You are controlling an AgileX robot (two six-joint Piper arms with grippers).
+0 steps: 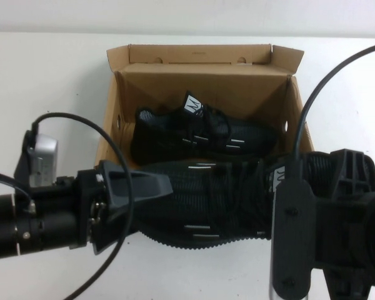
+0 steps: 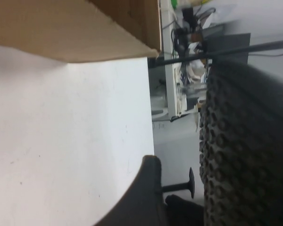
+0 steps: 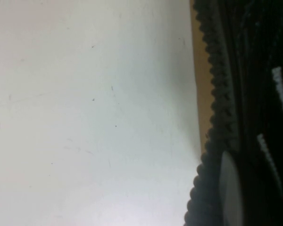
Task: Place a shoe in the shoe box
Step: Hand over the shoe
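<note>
The brown cardboard shoe box (image 1: pixel 200 62) stands open at the back middle, its lid flap up. One black mesh sneaker (image 1: pixel 200 134) lies inside it. A second black sneaker (image 1: pixel 212 200) hangs level over the box's near wall, held at its right end. My left gripper (image 1: pixel 137 190) is open and closing on its left end; one finger (image 2: pixel 144 188) and the knobbly sole (image 2: pixel 245 141) show in the left wrist view, with the box's corner (image 2: pixel 75 28) beyond. My right gripper (image 1: pixel 290 206) is shut on its right end; the sole (image 3: pixel 217 94) fills the right wrist view's side.
The white table (image 1: pixel 50 75) spreads out to the left and right of the box. Black cables (image 1: pixel 112 144) arc over both arms. A silver module (image 1: pixel 42 159) sits on the left arm. The table's edge and room clutter (image 2: pixel 188 70) show in the left wrist view.
</note>
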